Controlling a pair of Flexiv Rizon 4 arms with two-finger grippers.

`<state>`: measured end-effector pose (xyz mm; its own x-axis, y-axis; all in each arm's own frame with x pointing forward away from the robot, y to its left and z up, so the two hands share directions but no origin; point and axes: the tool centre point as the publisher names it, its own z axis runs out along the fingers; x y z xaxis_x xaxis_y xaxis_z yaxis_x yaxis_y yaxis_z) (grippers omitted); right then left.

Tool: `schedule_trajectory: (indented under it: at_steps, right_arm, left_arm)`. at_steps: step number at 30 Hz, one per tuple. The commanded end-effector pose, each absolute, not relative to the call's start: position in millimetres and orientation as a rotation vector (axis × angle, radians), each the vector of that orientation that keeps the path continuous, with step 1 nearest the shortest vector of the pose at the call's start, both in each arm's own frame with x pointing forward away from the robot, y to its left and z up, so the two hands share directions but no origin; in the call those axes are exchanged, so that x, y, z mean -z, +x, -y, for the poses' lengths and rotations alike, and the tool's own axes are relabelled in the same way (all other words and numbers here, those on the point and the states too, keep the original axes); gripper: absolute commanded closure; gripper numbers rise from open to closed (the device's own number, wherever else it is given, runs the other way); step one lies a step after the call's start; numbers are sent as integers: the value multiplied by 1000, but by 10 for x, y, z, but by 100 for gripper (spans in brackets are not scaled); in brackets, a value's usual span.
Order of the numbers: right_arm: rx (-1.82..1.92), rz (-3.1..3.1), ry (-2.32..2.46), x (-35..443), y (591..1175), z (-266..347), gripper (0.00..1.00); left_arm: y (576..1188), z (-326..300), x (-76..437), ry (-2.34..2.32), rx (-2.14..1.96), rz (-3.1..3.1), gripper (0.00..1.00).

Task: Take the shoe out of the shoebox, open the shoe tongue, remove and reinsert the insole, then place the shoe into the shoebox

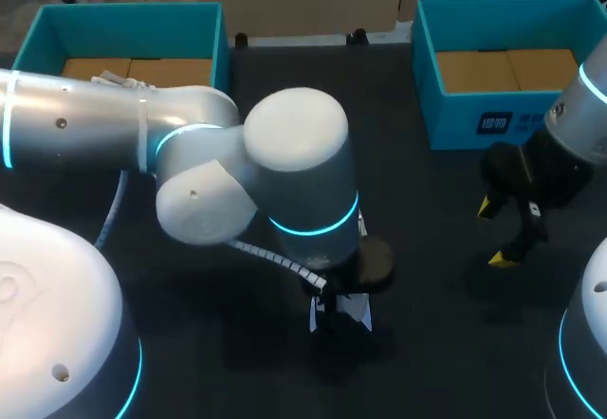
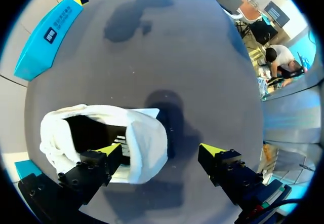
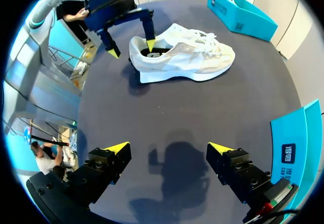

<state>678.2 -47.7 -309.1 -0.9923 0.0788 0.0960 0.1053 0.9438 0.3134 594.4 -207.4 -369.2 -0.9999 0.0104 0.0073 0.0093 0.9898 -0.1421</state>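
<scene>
Left pincer (image 2: 162, 150), spread, straddles the heel of the shoe (image 3: 182, 57) on the bench (image 3: 202, 112), one tip inside its opening, toe pointing away; my right pincer (image 3: 169, 150), also spread, hangs well apart.

The left arm (image 1: 95, 125) is extended across to the middle, and the left gripper (image 2: 162, 152) is pointed downward, fingers spread wide. The right gripper (image 3: 169, 148) is held low, likewise spread.

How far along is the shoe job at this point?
Done: the shoe is out on the table. In hand: the open left claw has one finger at its heel opening; the right claw hovers open. Left: insole work, apparently, then reboxing.
</scene>
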Motion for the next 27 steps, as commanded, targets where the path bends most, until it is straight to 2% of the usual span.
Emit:
schedule_trajectory:
  at_steps: [1,5,6,8,10,14,18,19,20,21,27]
  right_arm:
    - [492,3018,-143,3097,6773,477,0]
    - [492,3018,-143,3097,6773,477,0]
    - [492,3018,-143,3097,6773,477,0]
    - [492,3018,-143,3097,6773,477,0]
    - [492,3018,-143,3097,6773,477,0]
    - [492,3018,-143,3097,6773,477,0]
    - [492,3018,-143,3097,6773,477,0]
    - [492,3018,-143,3097,6773,477,0]
    - [492,3018,-143,3097,6773,477,0]
    - [492,3018,-143,3097,6773,477,0]
    - [492,3018,-143,3097,6773,477,0]
  left_arm:
    - [5930,2208,3804,1,-199,3135,0]
    - [5931,2219,3833,12,-191,3130,8]
    - [5933,2220,3843,22,-177,3138,16]
    - [5935,2221,3851,15,-173,3127,26]
    - [5942,2218,3862,26,-161,3133,50]
    - [5954,2205,3884,44,-136,3131,61]
    - [5973,2203,3921,57,-101,3129,62]
    - [5980,2202,3929,58,-97,3127,68]
    - [5986,2201,3934,59,-94,3127,89]
    - [5992,2199,3938,60,-90,3125,100]
    - [6049,2147,3882,58,-90,3122,100]
